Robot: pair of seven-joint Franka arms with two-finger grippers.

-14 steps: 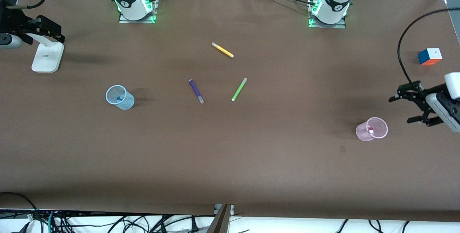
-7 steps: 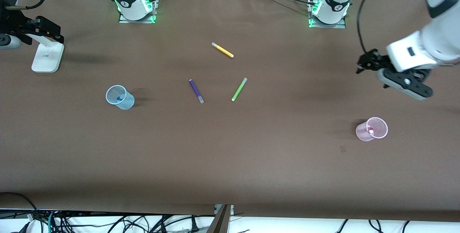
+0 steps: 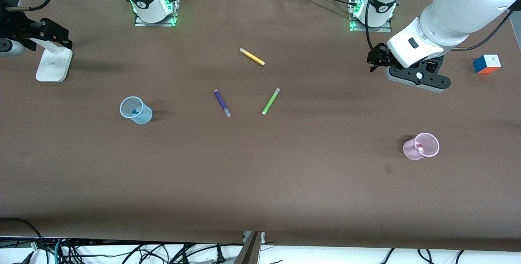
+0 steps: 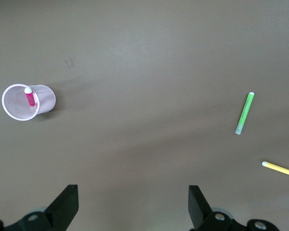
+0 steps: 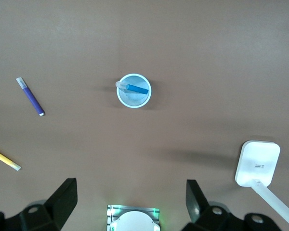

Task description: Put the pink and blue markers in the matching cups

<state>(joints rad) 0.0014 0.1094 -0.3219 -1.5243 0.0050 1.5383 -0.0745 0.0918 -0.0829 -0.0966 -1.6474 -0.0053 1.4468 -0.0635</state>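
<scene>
The pale pink cup (image 3: pixel 409 150) stands upright toward the left arm's end of the table. The pink marker (image 3: pixel 419 148) stands in it, pale cap up. Both show in the left wrist view, the cup (image 4: pixel 46 99) and the marker (image 4: pixel 31 98). The pale blue cup (image 3: pixel 145 116) stands toward the right arm's end and holds the blue marker (image 3: pixel 134 112). The right wrist view shows that cup (image 5: pixel 134 106) and marker (image 5: pixel 137 89). My left gripper (image 3: pixel 376 59) (image 4: pixel 132 204) is open and empty over bare table. My right gripper (image 5: pixel 130 202) is open and empty, high over its base, at the left edge of the front view.
A purple pen (image 3: pixel 222 103), a green pen (image 3: pixel 270 101) and a yellow pen (image 3: pixel 252 56) lie loose mid-table. A colour cube (image 3: pixel 487 63) sits near the left arm's end. A white stand (image 3: pixel 53 65) stands at the right arm's end.
My left arm has swung up from beside the pink cup toward its base, and its gripper is now over bare table. The cups, markers and right arm have not moved.
</scene>
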